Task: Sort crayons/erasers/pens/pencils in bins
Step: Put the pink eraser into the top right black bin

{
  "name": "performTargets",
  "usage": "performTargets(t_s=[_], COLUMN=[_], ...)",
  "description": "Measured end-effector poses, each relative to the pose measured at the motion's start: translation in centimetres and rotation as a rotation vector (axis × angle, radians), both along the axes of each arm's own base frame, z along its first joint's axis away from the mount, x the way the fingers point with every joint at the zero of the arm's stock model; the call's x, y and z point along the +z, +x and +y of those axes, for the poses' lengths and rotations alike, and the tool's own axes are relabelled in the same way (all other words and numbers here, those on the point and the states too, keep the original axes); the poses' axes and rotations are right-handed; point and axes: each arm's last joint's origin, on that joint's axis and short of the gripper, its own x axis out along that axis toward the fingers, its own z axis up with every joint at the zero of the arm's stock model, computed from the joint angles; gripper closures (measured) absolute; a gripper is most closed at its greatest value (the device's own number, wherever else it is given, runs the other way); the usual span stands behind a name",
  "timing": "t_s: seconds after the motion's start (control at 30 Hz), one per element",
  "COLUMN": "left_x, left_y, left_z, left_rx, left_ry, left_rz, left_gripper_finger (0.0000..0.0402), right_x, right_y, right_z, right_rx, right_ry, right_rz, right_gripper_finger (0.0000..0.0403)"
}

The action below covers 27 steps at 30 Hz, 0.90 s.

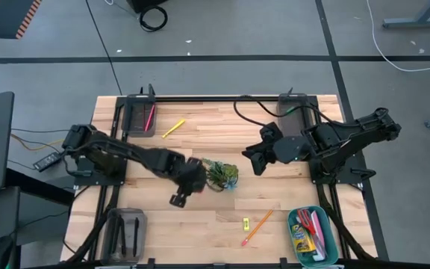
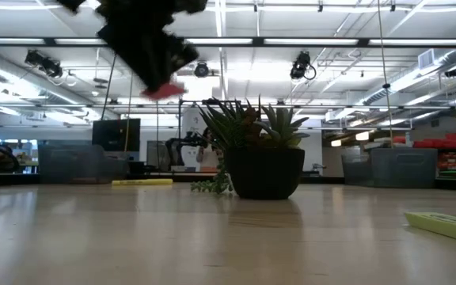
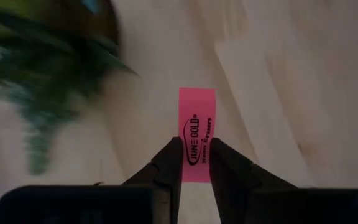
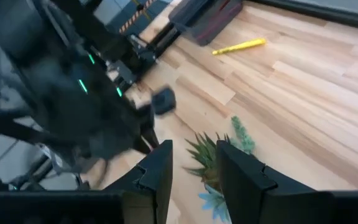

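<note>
Left gripper (image 3: 196,163) has the pink eraser (image 3: 197,134) pinched, lifted off the table; sort step is mid-carry.

From my seat: fingers (image 3: 166,165) clamp the eraser's sides, hanging mid-table just left of the plant (image 1: 222,175). Right gripper (image 4: 193,168) waits to the plant's right, jaws part-spread, empty. Outward: yellow eraser (image 1: 245,222) and an orange pencil (image 1: 257,227) lie near-right, yellow pencil (image 1: 173,128) far-left. Teal bin (image 1: 334,240) near-right holds the crayon box (image 1: 301,237); dark bin (image 1: 139,117) far-left holds a pencil; near-left bin (image 1: 123,232) probably pens, hard to tell. Next: carry to the right gripper, then hand it over.
</note>
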Motion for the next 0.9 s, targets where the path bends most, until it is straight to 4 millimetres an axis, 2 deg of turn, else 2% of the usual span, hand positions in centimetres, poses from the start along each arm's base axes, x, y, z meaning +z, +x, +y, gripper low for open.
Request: performTargets(t_s=[0.17, 0.27, 0.4, 0.57, 0.77, 0.9], left_x=[4.4, 6.8, 10.1, 14.0, 17.1, 17.7], left_y=[1.5, 2.0, 2.5, 2.7, 2.9, 3.2], left_z=[2.6, 4.1, 5.9, 7.2, 7.8, 7.7], left_rx=[0.123, 0.190, 0.257, 0.322, 0.360, 0.359], left_ry=[-0.032, -0.037, -0.050, -0.030, -0.022, -0.034], left_rz=[-0.077, -0.126, -0.224, -0.366, -0.519, -0.586], left_gripper_finger=[0.0335, 0.0335, 0.0331, 0.0336, 0.0333, 0.0334], right_x=[-0.4, -0.3, 0.1, 0.6, 1.2, 1.4], right_y=[-0.4, -0.6, -0.9, -0.8, 0.2, 0.7], right_z=[0.0, 0.1, 1.4, 1.9, 0.2, -1.1], right_rx=[-0.017, -0.070, -0.107, -0.184, -0.313, -0.343], right_ry=[0.081, 0.231, 0.425, 0.481, 0.514, 0.499], right_rz=[0.042, 0.023, -0.035, -0.126, -0.251, -0.289], right_gripper_finger=[0.0274, 0.0273, 0.0274, 0.0274, 0.0273, 0.0273])
